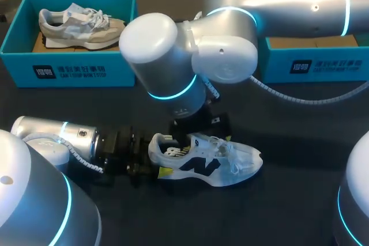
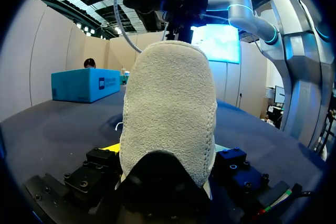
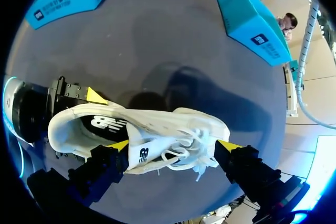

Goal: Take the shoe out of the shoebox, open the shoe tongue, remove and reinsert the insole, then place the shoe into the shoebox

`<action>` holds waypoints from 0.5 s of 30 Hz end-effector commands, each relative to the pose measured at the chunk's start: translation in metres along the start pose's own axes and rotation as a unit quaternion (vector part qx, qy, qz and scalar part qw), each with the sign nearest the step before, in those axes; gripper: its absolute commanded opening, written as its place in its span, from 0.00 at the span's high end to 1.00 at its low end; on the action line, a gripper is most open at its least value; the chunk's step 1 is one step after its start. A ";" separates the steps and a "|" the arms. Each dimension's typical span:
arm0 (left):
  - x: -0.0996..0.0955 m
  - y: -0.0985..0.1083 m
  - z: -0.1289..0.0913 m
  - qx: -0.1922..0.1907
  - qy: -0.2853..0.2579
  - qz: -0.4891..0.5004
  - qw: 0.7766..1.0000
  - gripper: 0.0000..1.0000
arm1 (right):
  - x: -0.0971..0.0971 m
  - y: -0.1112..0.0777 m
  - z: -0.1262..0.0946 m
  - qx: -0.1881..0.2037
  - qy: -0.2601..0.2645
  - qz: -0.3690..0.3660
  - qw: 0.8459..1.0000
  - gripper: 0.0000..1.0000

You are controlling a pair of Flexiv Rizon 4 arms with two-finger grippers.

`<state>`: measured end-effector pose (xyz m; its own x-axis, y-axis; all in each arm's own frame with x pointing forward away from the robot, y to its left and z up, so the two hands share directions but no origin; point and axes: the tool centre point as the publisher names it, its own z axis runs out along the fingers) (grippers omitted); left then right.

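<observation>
Two shoes [image 1: 204,162] [image 1: 81,27], two shoeboxes [image 1: 69,73] [image 1: 317,64], two arms [image 1: 63,136] [image 1: 230,44]

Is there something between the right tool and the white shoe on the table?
Nothing visible does. The right tool hangs open above the white shoe, its fingers astride the laces. The left tool grips the heel, off to one side.

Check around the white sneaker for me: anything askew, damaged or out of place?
Nothing stands out. The white fabric sneaker with the navy logo stands upright on its sole on the dark table, heel clamped in the left gripper, right gripper open over its laces.
</observation>
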<state>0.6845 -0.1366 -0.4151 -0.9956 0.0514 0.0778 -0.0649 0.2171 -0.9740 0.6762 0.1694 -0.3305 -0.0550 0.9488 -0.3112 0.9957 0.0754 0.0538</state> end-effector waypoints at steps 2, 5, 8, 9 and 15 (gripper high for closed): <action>0.001 -0.001 0.000 -0.001 -0.002 0.000 1.000 1.00 | -0.007 -0.001 -0.006 0.000 0.004 0.002 1.000 0.00; 0.001 -0.001 0.000 -0.001 -0.002 0.000 1.000 1.00 | -0.007 -0.001 -0.003 0.002 0.012 0.003 1.000 0.00; 0.001 -0.001 0.000 -0.001 -0.002 0.000 1.000 1.00 | -0.004 -0.001 0.000 0.003 0.018 0.003 1.000 0.00; 0.001 -0.001 0.000 -0.001 -0.002 0.000 1.000 1.00 | -0.003 -0.001 0.001 0.003 0.022 0.004 1.000 0.00; 0.001 -0.001 0.000 -0.001 -0.002 0.000 1.000 1.00 | -0.002 -0.001 -0.001 0.005 0.024 0.002 1.000 0.45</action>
<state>0.6844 -0.1366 -0.4151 -0.9956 0.0515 0.0778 -0.0648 0.2171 -0.9740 0.6754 0.1702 -0.3308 -0.0549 0.9615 -0.2692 0.9966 0.0695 0.0453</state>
